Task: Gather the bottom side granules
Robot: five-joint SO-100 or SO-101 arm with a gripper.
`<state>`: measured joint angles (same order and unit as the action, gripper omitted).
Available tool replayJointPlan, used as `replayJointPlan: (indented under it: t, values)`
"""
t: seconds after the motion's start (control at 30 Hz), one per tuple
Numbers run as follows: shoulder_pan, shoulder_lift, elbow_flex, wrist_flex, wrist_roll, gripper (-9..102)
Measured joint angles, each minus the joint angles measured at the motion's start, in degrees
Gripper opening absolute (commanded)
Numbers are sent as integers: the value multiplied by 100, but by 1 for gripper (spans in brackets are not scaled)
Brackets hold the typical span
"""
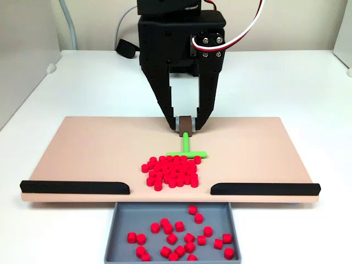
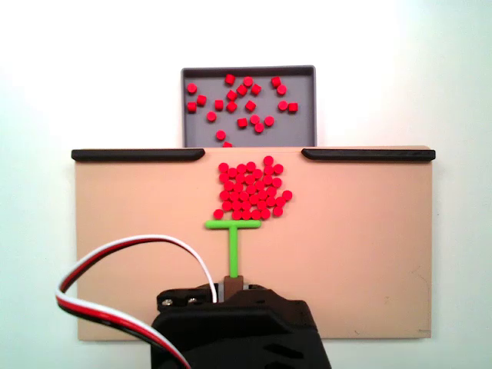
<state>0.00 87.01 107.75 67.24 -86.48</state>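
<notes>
red granules (image 1: 172, 170), dense cluster, mid-board

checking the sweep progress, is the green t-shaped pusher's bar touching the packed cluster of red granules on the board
Yes, in a fixed view the green pusher has its crossbar against the near edge of the granules.

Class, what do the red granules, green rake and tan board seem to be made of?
Granules: probably matte plastic, given uniform colour and crisp cylinder edges.
Green rake: likely printed plastic, thin and rigid.
Board: smooth, matte and tan; plastic or painted wood, unclear.
</notes>
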Motion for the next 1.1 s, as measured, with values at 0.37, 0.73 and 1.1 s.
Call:
replayJointPlan:
  t: [0.37,0.73,1.1]
  values:
    - [18,-299,-378,0,-44,0]
    - [-62,-123,-325,9,176,0]
    - [-299,598,-290,729,422,0]
